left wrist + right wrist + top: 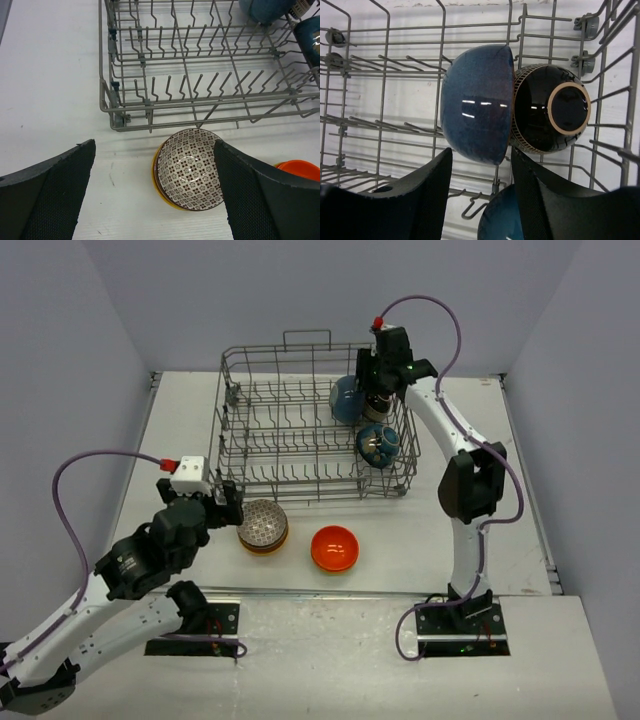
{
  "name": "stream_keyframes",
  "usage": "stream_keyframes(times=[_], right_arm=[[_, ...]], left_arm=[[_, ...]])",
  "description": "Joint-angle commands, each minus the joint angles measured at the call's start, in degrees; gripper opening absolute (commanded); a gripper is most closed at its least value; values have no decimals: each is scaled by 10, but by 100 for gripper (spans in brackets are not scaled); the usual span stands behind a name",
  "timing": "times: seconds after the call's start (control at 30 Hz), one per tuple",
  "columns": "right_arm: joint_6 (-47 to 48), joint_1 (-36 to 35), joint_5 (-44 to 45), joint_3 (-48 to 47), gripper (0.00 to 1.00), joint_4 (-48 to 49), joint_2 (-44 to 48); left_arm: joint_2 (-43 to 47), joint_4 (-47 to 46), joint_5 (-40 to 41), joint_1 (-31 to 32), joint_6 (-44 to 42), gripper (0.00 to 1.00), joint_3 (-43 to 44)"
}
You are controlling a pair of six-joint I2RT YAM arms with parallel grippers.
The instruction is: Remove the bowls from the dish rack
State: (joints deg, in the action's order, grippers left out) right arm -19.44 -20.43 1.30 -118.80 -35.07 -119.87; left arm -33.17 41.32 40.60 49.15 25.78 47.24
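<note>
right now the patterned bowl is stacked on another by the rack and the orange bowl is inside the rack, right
No: the orange bowl is on the table beside the patterned bowl, outside the rack, as the top view shows. The rest holds.

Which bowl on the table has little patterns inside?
The brown-and-white bowl nested in a yellow bowl; the orange bowl beside it is plain.

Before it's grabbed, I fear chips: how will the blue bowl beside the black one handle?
The blue bowl looks glossy, so probably slippery. Likely rigid and chip-prone against the black bowl. On edge, it may roll once freed.
</note>
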Motion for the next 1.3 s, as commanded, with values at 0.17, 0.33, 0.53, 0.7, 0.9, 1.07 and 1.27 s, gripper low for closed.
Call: stream_keyframes(times=[0.17,0.33,0.53,0.7,0.9,1.07,1.27], right_arm=[[-7,11,-30,-102,58,-59,-76],[-12,14,-98,-107,63,-53,-96],[-40,33,-229,-69,63,-3,-99],[-47,44,-283,-45,63,38,-91],[-57,55,-364,-36,60,83,-103],[-77,65,-417,-31,57,118,-117],[-104,70,-459,-44,53,142,-143]], left_arm=[[27,-42,-3,-3,-4,100,-22],[-1,-46,-15,-3,-8,100,-22],[1,-47,-14,-3,-7,100,-23],[9,-49,-17,-3,-10,100,-25],[3,-49,-17,-3,-10,100,-25],[6,-50,-18,-3,-11,100,-25],[6,-51,-20,-3,-13,100,-25]])
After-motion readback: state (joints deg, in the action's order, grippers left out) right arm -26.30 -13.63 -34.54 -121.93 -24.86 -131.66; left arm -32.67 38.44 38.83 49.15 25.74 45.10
